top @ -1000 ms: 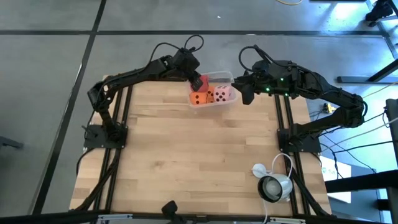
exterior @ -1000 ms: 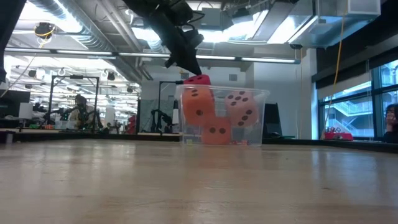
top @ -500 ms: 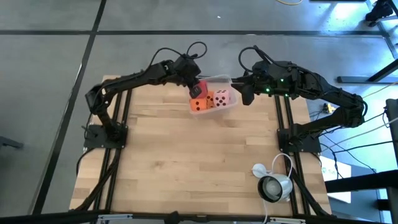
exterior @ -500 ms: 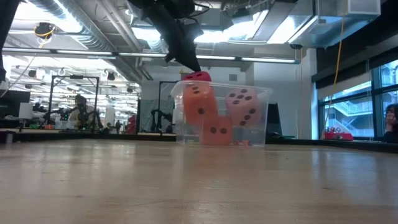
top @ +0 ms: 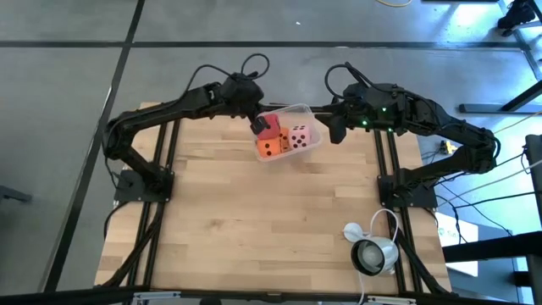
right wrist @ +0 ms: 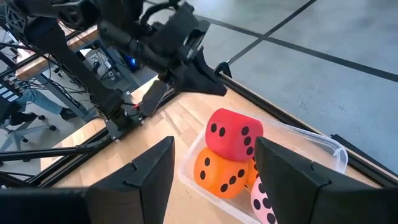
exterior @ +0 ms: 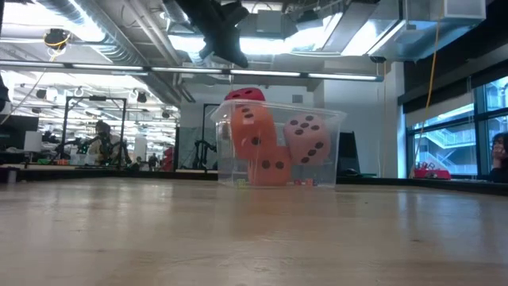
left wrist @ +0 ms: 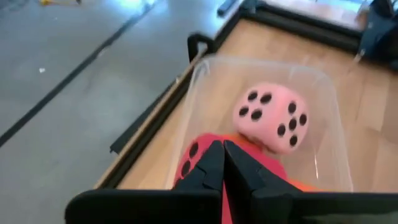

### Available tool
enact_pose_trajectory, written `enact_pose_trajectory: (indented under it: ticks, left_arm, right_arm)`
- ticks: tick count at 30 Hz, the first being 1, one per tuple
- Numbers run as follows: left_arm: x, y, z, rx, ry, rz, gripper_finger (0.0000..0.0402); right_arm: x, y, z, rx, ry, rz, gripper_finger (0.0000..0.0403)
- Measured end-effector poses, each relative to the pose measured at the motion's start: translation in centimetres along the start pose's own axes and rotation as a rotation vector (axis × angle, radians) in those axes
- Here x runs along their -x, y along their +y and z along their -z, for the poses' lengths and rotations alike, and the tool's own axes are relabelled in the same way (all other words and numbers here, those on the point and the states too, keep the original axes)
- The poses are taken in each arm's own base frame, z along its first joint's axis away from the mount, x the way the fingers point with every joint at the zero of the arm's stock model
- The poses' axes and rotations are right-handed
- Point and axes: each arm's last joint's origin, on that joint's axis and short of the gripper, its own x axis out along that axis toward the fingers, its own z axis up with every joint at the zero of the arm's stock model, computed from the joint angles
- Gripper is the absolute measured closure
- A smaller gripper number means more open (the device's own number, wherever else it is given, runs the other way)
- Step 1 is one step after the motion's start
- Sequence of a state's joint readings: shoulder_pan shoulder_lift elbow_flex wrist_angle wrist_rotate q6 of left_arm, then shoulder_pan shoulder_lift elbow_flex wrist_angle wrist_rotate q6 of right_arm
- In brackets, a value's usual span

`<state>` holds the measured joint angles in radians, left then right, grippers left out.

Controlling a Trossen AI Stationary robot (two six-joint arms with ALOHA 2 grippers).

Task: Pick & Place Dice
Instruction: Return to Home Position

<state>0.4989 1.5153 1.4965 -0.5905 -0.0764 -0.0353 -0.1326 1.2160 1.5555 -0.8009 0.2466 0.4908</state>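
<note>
Overhead, the left gripper [left wrist: 222,163] has its jaws pressed together, empty, just above the red foam die [right wrist: 234,133]. That die sits tilted atop the orange foam dice [exterior: 252,131] and pokes over the rim of the clear plastic bin [top: 298,108]. The pale pink die [left wrist: 273,117] lies beside them inside. The bin runs slightly askew along the far edge of the wooden table [top: 254,220]. The right gripper [top: 334,131], spread wide around nothing, waits beside the bin's other end.

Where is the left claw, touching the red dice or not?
Apart. The low view shows the left gripper hanging above the red dice, with bright background plainly between them.
</note>
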Motion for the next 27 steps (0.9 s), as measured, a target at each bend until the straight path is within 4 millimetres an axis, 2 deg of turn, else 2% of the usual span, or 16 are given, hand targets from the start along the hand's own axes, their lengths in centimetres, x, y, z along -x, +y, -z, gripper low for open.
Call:
enact_pose_trajectory:
  ticks: [6, 11, 14, 18, 22, 27]
  left_arm:
    - [1.4, 0.0, -0.4, 0.042, -0.041, 0.023, 0.04]
    - [3.3, -0.9, -0.7, 0.091, -0.052, 0.292, 0.04]
    - [5.9, -1.6, -0.8, 0.08, -0.079, 0.428, 0.04]
    - [10.5, -2.1, -0.4, 0.053, -0.136, 0.466, 0.04]
    - [15.0, -2.2, 1.2, 0.071, -0.214, 0.461, 0.04]
    - [17.7, -2.1, 5.5, 0.128, -0.246, 0.423, 0.04]
  right_arm:
    - [0.0, 0.0, 0.0, 0.0, 0.0, 0.0, 0.0182]
    - [0.0, 0.0, 0.0, 0.001, 0.0, 0.0, 0.0182]
    - [0.0, 0.0, 0.0, 0.001, 0.001, -0.001, 0.0185]
    - [0.7, -0.1, 0.0, 0.027, 0.008, -0.034, 0.0201]
    - [1.8, -0.2, 0.2, 0.06, 0.045, -0.113, 0.022]
    - [4.9, -1.2, 0.5, 0.081, 0.043, -0.127, 0.024]
